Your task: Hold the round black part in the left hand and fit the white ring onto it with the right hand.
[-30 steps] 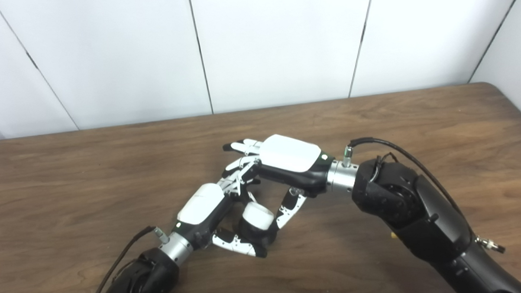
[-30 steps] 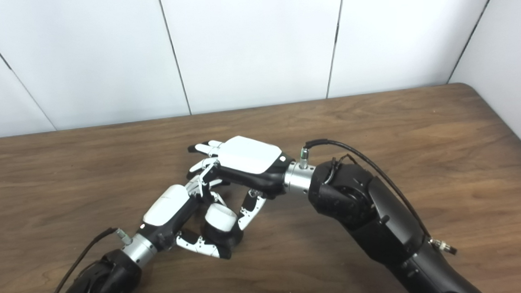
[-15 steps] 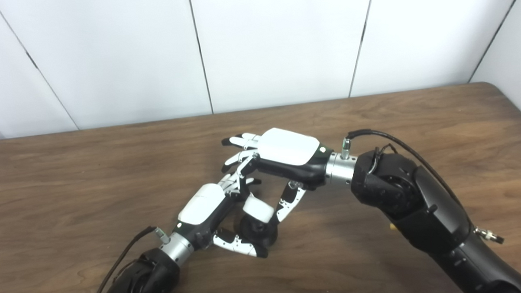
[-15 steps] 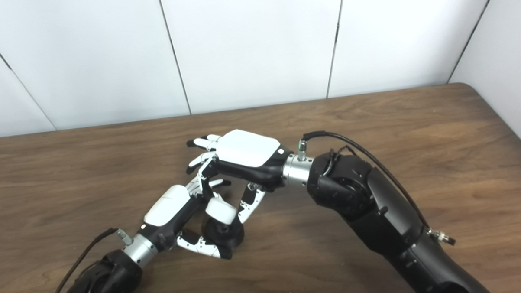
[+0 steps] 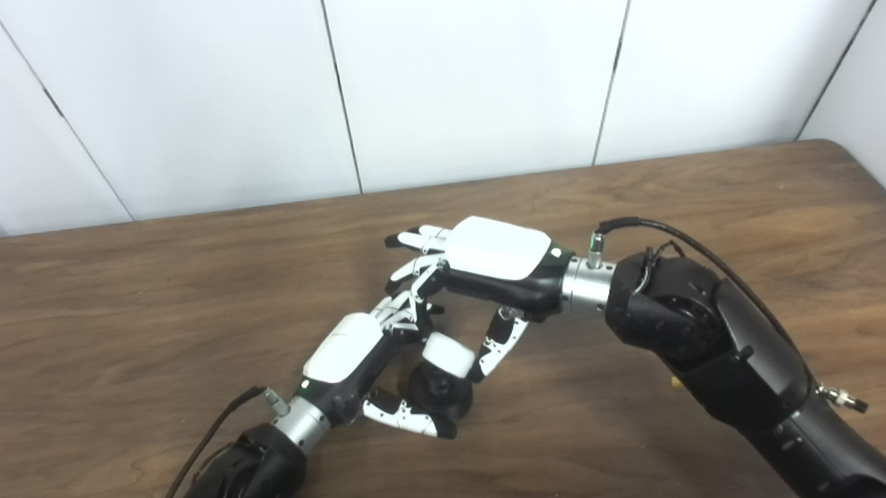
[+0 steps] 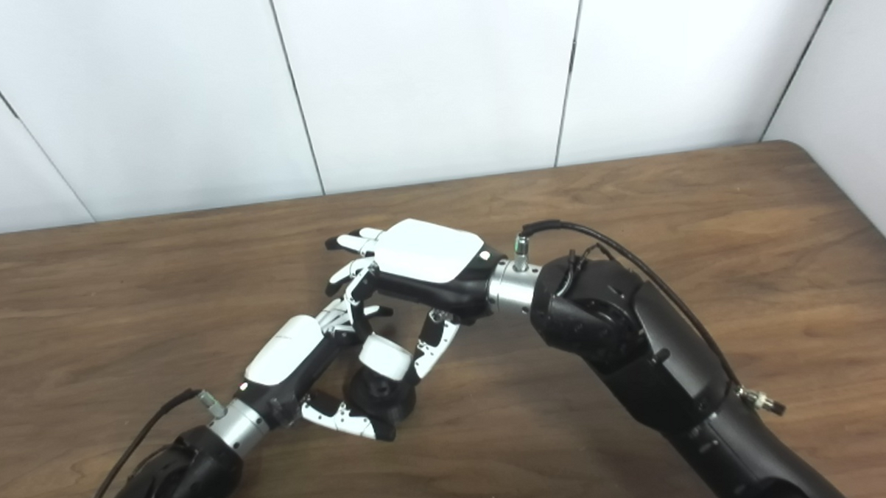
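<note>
My left hand (image 5: 347, 355) lies low over the table, shut on the round black part (image 5: 439, 393), with its thumb curled under the part's near side. The white ring (image 5: 449, 354) is a short white cylinder, tilted, just above the upper right of the black part. My right hand (image 5: 491, 258) reaches in from the right and pinches the ring between thumb and fingers. I cannot tell whether the ring touches the black part. The same ring (image 6: 385, 356) and black part (image 6: 378, 399) show in the right eye view.
The brown wooden table (image 5: 706, 195) reaches to a white panelled wall (image 5: 481, 71) at the back, and its right edge runs close to the right arm (image 5: 711, 343). A small yellow thing also lies on it, beside the right forearm.
The white ring, which sat flat on the black part, has been lifted and tilted by the right hand and shifted slightly right. The black part's top now shows. The left hand has stayed in place.
</note>
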Robot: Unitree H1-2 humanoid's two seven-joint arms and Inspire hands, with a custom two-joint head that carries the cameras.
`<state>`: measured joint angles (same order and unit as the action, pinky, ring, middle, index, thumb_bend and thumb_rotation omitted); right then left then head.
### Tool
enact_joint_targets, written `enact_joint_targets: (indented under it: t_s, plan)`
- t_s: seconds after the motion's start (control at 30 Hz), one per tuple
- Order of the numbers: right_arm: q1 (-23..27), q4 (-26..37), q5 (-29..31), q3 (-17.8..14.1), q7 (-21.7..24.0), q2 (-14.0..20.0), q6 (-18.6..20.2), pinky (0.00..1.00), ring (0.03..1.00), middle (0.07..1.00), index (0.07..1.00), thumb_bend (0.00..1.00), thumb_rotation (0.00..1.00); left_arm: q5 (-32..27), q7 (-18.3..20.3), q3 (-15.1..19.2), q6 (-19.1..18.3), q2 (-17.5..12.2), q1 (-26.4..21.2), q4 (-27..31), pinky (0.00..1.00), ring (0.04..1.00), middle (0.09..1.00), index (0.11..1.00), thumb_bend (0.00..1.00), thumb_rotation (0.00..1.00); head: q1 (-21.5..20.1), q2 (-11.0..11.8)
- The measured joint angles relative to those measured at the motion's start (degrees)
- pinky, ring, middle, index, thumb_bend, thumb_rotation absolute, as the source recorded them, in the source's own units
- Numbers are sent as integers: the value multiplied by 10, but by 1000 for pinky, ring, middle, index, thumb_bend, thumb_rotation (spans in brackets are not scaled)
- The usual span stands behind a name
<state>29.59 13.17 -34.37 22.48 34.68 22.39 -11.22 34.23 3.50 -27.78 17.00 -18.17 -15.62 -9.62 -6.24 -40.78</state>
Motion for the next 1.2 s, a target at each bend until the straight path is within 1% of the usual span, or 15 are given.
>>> enact_joint_targets:
  t_s: [0.23,0.4,0.67,0.77,0.93,1.2]
  plan:
    - [0,-7,-6,7,-3,0,-7,1000,1000,825,482,526,140,0,0,-1,-6,0,3,5,1000,1000,895,485,525,56,4,-3]
    - [-5,-28,-12,13,-7,0,-24,1000,1000,822,482,526,139,0,3,-1,-9,0,6,13,1000,1000,887,485,525,57,7,-6]
    - [-16,-40,-23,16,-22,-10,-26,1000,1000,814,482,526,138,0,8,-2,-9,0,8,18,1000,1000,887,485,525,57,10,-8]
    - [-23,-48,-27,21,-27,-15,-28,1000,1000,812,482,526,138,0,13,-2,-10,0,8,21,1000,1000,884,485,525,57,11,-12]
    - [-25,-55,-25,21,-34,-15,-33,1000,1000,810,482,526,139,1,13,-1,-12,0,9,22,1000,1000,884,486,525,58,15,-14]
    - [-28,-61,-23,21,-45,-15,-42,1000,1000,811,482,526,140,3,18,-3,-25,0,9,31,1000,1000,879,486,525,58,18,-17]
